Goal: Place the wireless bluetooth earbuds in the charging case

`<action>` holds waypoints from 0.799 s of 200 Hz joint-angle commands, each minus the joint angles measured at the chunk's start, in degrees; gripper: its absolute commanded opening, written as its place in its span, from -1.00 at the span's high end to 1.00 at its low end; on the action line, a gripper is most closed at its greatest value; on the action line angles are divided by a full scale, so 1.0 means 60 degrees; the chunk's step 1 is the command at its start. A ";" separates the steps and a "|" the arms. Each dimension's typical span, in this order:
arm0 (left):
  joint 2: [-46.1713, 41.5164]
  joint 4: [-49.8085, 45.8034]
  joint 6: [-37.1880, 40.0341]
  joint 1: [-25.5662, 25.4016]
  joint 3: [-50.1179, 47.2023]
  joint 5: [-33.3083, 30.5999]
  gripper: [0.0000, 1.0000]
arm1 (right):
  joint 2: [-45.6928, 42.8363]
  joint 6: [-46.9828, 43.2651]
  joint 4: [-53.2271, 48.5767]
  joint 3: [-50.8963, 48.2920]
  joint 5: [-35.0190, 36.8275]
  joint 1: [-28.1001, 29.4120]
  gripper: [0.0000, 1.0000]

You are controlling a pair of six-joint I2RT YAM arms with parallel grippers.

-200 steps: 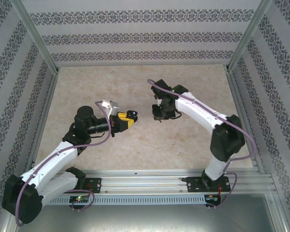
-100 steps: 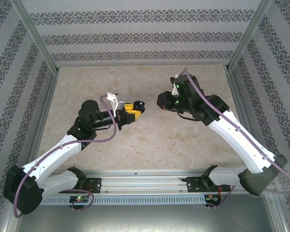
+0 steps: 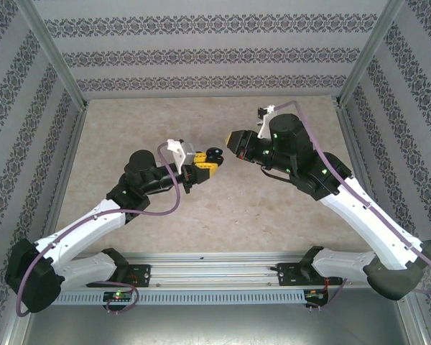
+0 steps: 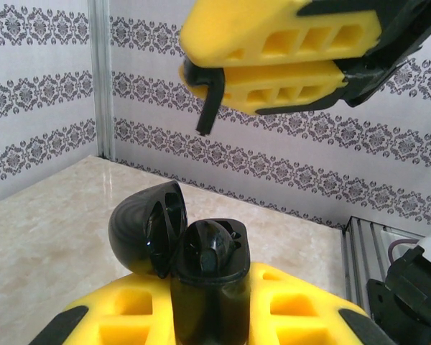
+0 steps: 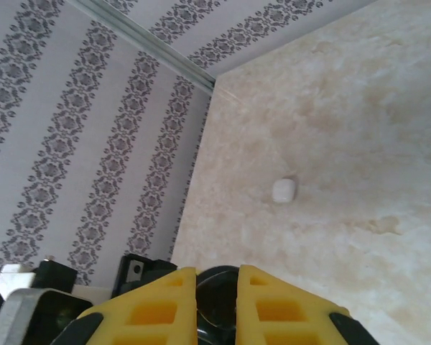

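The step in hand is seating an earbud [image 4: 207, 108] in the charging case [image 4: 205, 277], done in mid-air. The left claw [image 4: 208, 309] is clamped on the body of the black case and holds it upright above the tabletop [image 3: 223, 215]. The lid [image 4: 140, 226] is swung open to the left in the left wrist view.

The right claw [image 4: 273, 61] hangs just above the case. Its yellow fingers [image 4: 287, 90] are nearly shut on the earbud, with the bud pinched inside and the short black stem pointing down out of the tips. The stem is apart from the case mouth and sits a little toward the hinge side. The case interior is dark and glossy, so I cannot tell whether the other earbud is already seated.

A small white object [image 5: 284, 190] lies on the tabletop, well apart from both claws.

The next move likely calls for the right claw to slide over the open well, line the stem up with it and lower gently. It should release only once the bud is seated, while the left claw keeps the case steady.
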 commanded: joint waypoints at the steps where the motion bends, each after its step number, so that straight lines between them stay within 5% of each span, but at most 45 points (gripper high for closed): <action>1: 0.0049 0.0714 0.0153 -0.0215 0.0259 -0.0324 1.00 | -0.0144 0.0293 0.0621 -0.0192 0.0079 0.0219 0.70; 160: 0.0152 0.1592 -0.0726 -0.0275 0.0069 -0.0704 1.00 | -0.0211 0.0766 0.1231 -0.0699 0.0923 0.1012 0.71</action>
